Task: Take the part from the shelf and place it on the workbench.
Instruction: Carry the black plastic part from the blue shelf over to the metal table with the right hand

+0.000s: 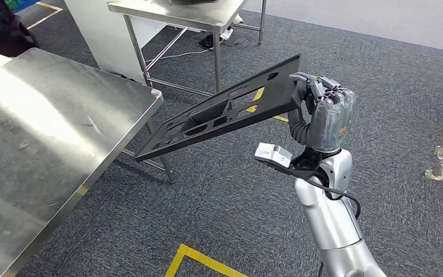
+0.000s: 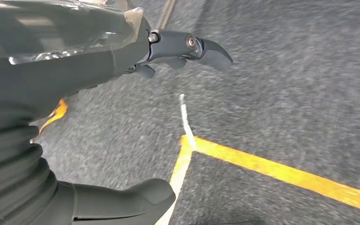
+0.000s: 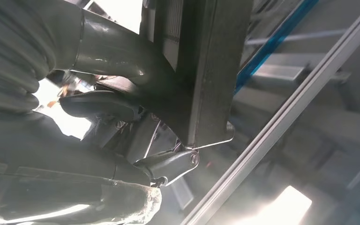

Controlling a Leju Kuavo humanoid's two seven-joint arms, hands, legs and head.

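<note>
Steel surface [image 1: 46, 133] on the left of the head view, its right edge just beside the low tip of the part [image 1: 219, 112]. That part, a flat black plate with cut-outs, hangs in the air over the carpet, not touching the surface. Its long axis runs from that low left tip up and to the right, into the right hand [image 1: 323, 109], which grips the plate's high end with fingers wrapped over the edge. The right wrist view shows the plate edge clamped between thumb and fingers. So the surface lies leftward from the hand, along the plate's own length. The left hand [image 2: 122, 117] hangs over the floor, fingers spread, holding nothing.
</note>
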